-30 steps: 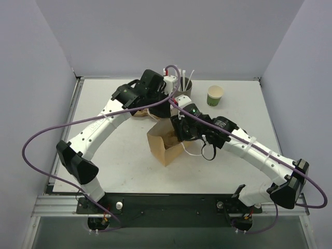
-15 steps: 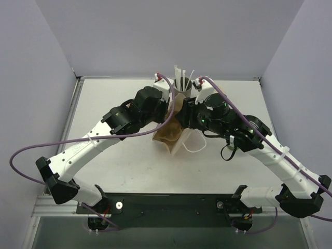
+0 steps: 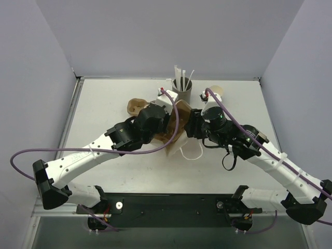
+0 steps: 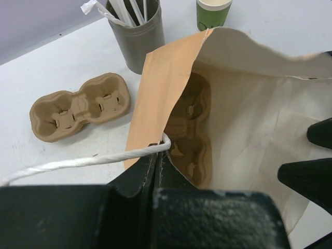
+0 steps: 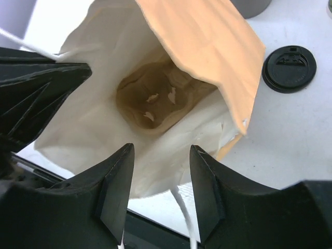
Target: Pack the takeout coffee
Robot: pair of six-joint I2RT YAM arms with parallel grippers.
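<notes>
Pinching the rim of the paper bag [image 4: 244, 140], the left jaws are shut; a cup carrier [image 4: 194, 124] sits inside, and the right jaws hang open over the mouth. Packing looks hardly begun: the green cup [image 4: 213, 13] stands lidless at the far edge of the surface [image 3: 104, 104], its black lid [image 5: 288, 67] lying apart.

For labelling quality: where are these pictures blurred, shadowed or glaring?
Top view: even soft light, no glare. Left wrist view: the left hand, close to the lens, is blurred; the paper bag is sharp. Right wrist view: the bag's bottom is shaded.
</notes>
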